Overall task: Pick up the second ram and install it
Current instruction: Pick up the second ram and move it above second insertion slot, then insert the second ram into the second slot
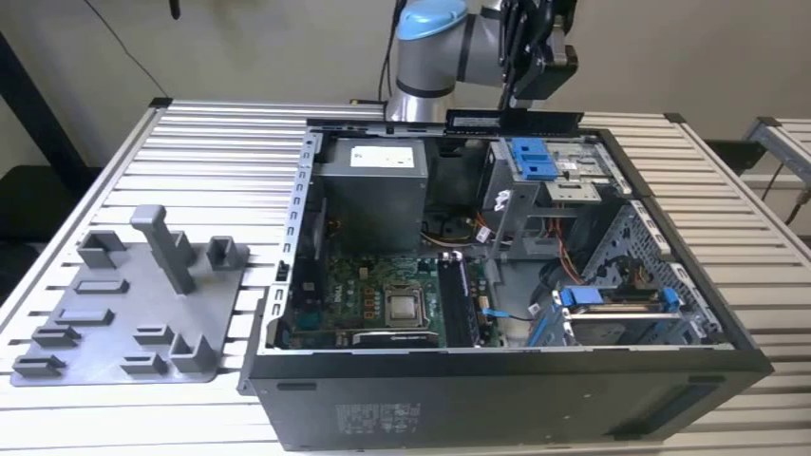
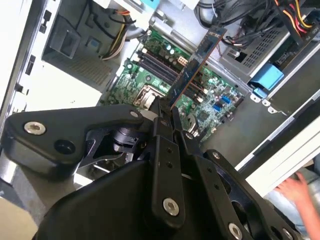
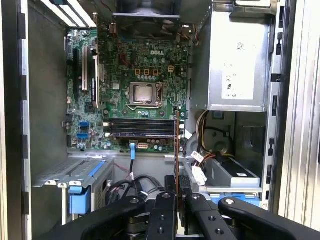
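The second ram (image 1: 514, 119) is a long dark stick held level above the back edge of the open computer case (image 1: 507, 366). My gripper (image 1: 511, 106) is shut on it from above. In the second wrist view the ram (image 2: 195, 65) sticks out from the gripper (image 2: 166, 109) over the green motherboard (image 2: 150, 75). In the first wrist view the ram (image 3: 177, 145) is edge-on, a thin line rising from the gripper (image 3: 176, 192), beside the end of the black memory slots (image 3: 140, 128). The ram is well above the slots (image 1: 459, 294).
A grey holder tray (image 1: 127, 323) with upright posts lies on the slatted table at the exterior view's left. Inside the case are the power supply (image 1: 374, 185), a drive cage with blue latches (image 1: 538, 160) and loose cables (image 3: 200, 150). A person's hand (image 2: 295, 187) is outside the case.
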You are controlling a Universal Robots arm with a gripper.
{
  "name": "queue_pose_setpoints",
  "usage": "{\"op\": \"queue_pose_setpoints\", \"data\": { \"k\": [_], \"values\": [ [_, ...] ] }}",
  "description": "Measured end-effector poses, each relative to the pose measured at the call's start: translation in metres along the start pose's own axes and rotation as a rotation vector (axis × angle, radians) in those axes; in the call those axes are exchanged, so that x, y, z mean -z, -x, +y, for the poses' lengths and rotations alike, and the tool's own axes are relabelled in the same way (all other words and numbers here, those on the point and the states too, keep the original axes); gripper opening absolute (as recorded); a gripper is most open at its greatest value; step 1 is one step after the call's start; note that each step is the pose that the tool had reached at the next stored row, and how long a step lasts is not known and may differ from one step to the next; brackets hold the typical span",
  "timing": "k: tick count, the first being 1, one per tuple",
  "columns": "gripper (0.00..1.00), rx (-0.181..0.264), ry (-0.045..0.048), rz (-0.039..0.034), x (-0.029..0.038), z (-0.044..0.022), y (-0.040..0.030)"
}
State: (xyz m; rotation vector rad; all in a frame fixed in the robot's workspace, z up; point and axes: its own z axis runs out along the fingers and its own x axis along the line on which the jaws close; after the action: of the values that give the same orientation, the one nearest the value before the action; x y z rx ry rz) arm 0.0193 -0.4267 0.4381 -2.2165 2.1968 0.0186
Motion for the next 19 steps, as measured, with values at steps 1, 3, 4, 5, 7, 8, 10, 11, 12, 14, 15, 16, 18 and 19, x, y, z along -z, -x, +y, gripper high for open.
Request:
{"op": "queue_pose_setpoints", "data": {
  "k": [1,3,4,5,7,8,10,11,12,14,15,16,18,19],
  "values": [
    [0.14,0.0,0.0,-0.0001,-0.0001,0.0,-0.0001],
    [0.14,0.0,0.0,-0.0001,0.0,0.0,-0.0001],
    [0.14,0.0,0.0,0.0,0.0,0.0,-0.0002],
    [0.14,0.0,0.0,0.0,0.0,0.0,-0.0002],
    [0.14,0.0,0.0,-0.0001,0.0,0.0,-0.0002],
    [0.14,0.0,0.0,0.0,0.0,0.0,-0.0002],
    [0.14,0.0,0.0,-0.0001,0.0,0.0,-0.0002],
    [0.14,0.0,0.0,-0.0001,0.0,0.0,-0.0002],
    [0.14,0.0,0.0,0.0,0.0,-0.0001,-0.0002],
    [0.14,-0.004,0.0,0.0001,0.0,-0.0001,-0.0002],
    [0.14,-0.011,-0.0002,0.0002,0.0,-0.0001,-0.0002],
    [0.14,-0.019,-0.0004,0.0002,-0.0001,-0.0001,-0.0003],
    [0.14,-0.038,-0.0008,0.0003,-0.0003,0.0,-0.0003],
    [0.14,-0.048,-0.0011,0.0004,-0.0004,0.0,-0.0004]
  ]
}}
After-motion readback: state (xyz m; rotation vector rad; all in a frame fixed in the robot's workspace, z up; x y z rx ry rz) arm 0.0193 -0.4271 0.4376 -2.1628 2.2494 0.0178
